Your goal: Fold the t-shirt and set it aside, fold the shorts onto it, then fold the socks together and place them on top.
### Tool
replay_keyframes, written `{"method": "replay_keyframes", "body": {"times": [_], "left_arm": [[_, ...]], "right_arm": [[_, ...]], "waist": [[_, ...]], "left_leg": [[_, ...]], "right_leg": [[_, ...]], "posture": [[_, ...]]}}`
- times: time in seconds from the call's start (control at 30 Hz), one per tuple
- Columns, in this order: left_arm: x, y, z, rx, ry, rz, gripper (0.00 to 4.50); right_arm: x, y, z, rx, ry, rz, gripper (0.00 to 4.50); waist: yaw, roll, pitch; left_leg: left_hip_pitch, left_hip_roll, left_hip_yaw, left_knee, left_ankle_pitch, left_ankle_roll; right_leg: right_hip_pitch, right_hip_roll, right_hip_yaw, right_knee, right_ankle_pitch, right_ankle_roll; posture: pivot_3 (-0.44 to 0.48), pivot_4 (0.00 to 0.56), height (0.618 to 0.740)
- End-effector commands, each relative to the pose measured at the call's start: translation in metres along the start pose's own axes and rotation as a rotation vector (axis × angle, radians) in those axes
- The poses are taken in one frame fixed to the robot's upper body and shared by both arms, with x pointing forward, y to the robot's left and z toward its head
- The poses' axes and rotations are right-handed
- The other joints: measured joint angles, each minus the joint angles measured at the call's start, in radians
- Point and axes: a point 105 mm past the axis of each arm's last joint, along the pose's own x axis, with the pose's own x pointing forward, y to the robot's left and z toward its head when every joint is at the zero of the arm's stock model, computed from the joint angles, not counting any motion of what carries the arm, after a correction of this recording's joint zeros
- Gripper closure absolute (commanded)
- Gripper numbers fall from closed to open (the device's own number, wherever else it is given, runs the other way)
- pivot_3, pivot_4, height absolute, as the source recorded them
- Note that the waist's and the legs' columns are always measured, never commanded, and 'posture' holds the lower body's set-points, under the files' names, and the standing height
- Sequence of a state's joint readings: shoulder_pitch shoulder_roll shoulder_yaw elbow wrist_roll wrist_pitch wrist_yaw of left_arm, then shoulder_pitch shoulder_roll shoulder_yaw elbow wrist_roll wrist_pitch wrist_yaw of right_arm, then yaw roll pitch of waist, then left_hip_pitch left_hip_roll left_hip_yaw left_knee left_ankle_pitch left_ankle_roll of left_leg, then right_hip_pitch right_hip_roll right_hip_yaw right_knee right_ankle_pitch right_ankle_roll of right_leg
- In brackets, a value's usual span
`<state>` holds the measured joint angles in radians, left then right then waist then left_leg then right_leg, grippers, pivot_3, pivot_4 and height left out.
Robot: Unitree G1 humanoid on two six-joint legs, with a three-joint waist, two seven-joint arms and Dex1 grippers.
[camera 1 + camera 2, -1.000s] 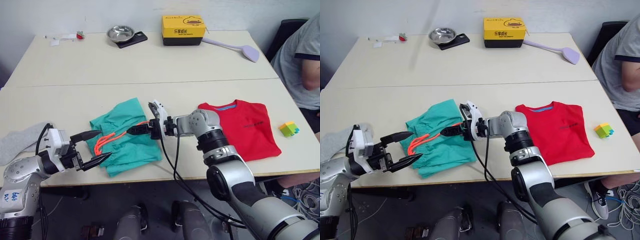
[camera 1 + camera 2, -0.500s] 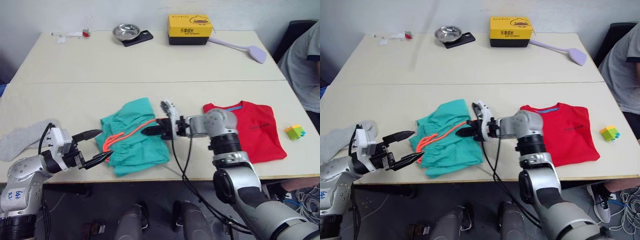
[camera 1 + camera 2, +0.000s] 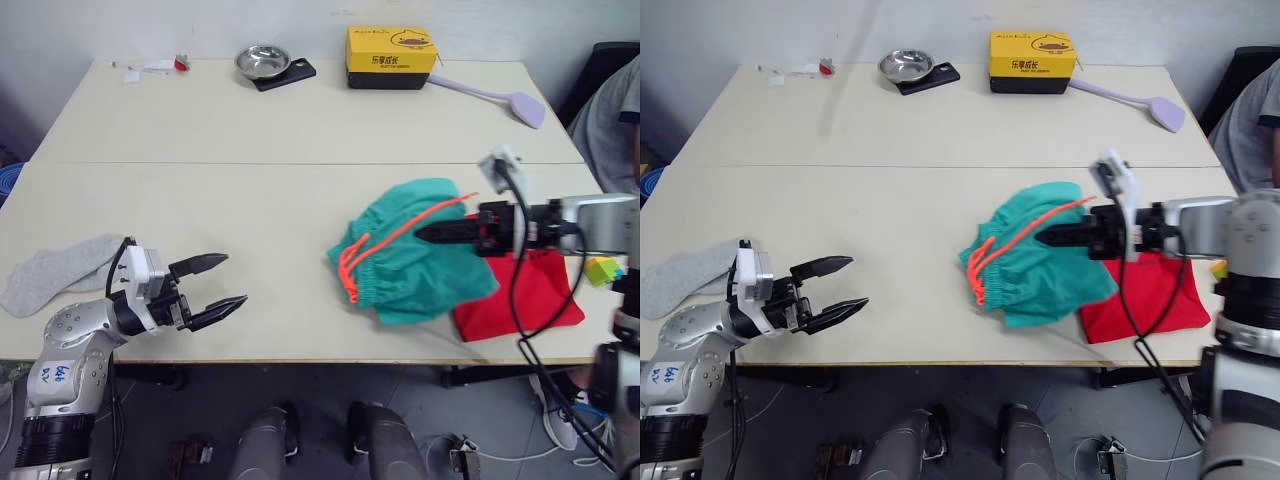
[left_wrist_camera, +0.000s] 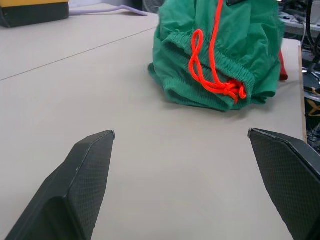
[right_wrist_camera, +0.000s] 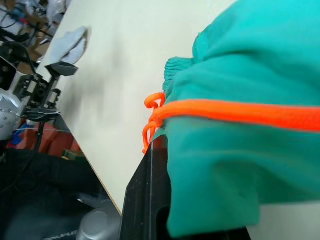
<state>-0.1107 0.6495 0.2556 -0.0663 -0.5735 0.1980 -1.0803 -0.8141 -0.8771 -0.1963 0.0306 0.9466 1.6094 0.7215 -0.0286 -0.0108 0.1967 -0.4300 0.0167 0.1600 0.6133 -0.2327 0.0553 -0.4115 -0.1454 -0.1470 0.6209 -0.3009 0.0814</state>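
A: Where are the teal-green fabric shorts with the neon-orange drawstring (image 3: 420, 265)?

B: Right of centre in the left eye view, bunched and held in the air, partly in front of the bright red cotton t-shirt (image 3: 525, 300), which lies at the lower right on the pale beige surface (image 3: 250, 200). The right claw (image 3: 425, 233) is clamped on the shorts' fabric, with cloth hanging over its black fingers.

A: And the left claw (image 3: 215, 285)?

B: Lower left, spread wide, holding nothing, well apart from the shorts. In its wrist view both dark fingertips (image 4: 92, 150) frame bare surface, with the gathered waistband beyond.

A: The light grey knit socks (image 3: 55, 275)?

B: Flat at the far left edge, just beside the left arm.

A: Anything else?

B: A yellow box (image 3: 392, 55) and a steel bowl (image 3: 263, 60) at the top, and a small green-and-yellow block (image 3: 603, 270) at the right edge.
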Motion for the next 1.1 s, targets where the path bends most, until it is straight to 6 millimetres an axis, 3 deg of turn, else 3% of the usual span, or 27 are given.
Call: {"method": "replay_keyframes", "body": {"times": [0.03, 0.17, 0.37, 0.53, 0.63, 0.8, 0.9, 1.1], "left_arm": [[0.000, 0.005, 0.016, 0.037, -0.025, -0.012, 0.00], [0.005, 0.009, 0.017, 0.040, -0.025, -0.033, 0.00], [0.012, 0.010, 0.018, 0.042, -0.036, -0.057, 0.00], [0.009, 0.010, 0.018, 0.040, -0.034, -0.050, 0.00], [0.007, 0.010, 0.018, 0.038, -0.031, -0.041, 0.00], [0.007, 0.009, 0.017, 0.035, -0.029, -0.040, 0.00], [0.007, 0.010, 0.017, 0.037, -0.029, -0.042, 0.00], [0.004, 0.011, 0.018, 0.043, -0.023, -0.034, 0.00]], "right_arm": [[-0.029, -0.003, 0.001, 0.004, -0.023, -0.040, 4.47], [-0.053, -0.024, -0.005, 0.037, -0.023, -0.152, 4.47], [-0.085, -0.074, -0.011, 0.051, -0.037, -0.362, 4.47], [-0.103, -0.097, -0.011, 0.086, -0.085, -0.429, 4.47], [-0.104, -0.110, -0.017, 0.098, -0.100, -0.438, 4.47], [-0.089, -0.130, -0.029, 0.088, -0.129, -0.445, 4.47], [-0.078, -0.128, -0.035, 0.055, -0.127, -0.389, 4.47], [-0.071, -0.088, -0.018, -0.063, -0.213, -0.173, 4.47]], "waist": [[0.001, 0.000, 0.000], [0.002, 0.000, 0.000], [0.001, 0.001, 0.000], [0.001, 0.001, 0.001], [0.001, 0.002, 0.001], [0.000, 0.002, 0.001], [0.001, 0.002, 0.002], [0.002, 0.004, 0.003]], "left_leg": [[0.000, 0.000, 0.000, 0.000, 0.000, 0.001], [0.000, 0.000, 0.000, 0.001, -0.003, 0.002], [0.000, -0.001, 0.002, 0.002, -0.001, -0.001], [0.000, 0.000, 0.004, 0.002, 0.001, 0.002], [0.000, 0.000, 0.004, 0.003, 0.001, 0.002], [0.000, 0.000, 0.004, 0.005, -0.001, 0.000], [0.000, 0.000, 0.004, 0.006, -0.001, 0.000], [0.000, 0.000, 0.004, 0.008, 0.000, 0.004]], "right_leg": [[0.000, 0.000, 0.000, 0.000, 0.000, 0.000], [0.000, 0.000, 0.000, 0.000, 0.001, 0.001], [0.000, -0.001, 0.001, 0.000, 0.001, 0.002], [0.000, 0.000, 0.002, 0.000, 0.001, 0.002], [0.000, 0.000, 0.003, 0.000, 0.002, 0.003], [0.000, 0.000, 0.003, 0.001, 0.002, 0.003], [0.000, 0.000, 0.003, 0.002, 0.002, 0.003], [0.001, 0.000, 0.003, 0.003, 0.003, 0.003]], "posture": [[0.000, 0.150, 0.740], [0.000, 0.150, 0.740], [0.000, 0.150, 0.740], [0.000, 0.150, 0.740], [0.000, 0.150, 0.740], [0.000, 0.150, 0.740], [0.000, 0.150, 0.740], [0.000, 0.150, 0.740]]}}
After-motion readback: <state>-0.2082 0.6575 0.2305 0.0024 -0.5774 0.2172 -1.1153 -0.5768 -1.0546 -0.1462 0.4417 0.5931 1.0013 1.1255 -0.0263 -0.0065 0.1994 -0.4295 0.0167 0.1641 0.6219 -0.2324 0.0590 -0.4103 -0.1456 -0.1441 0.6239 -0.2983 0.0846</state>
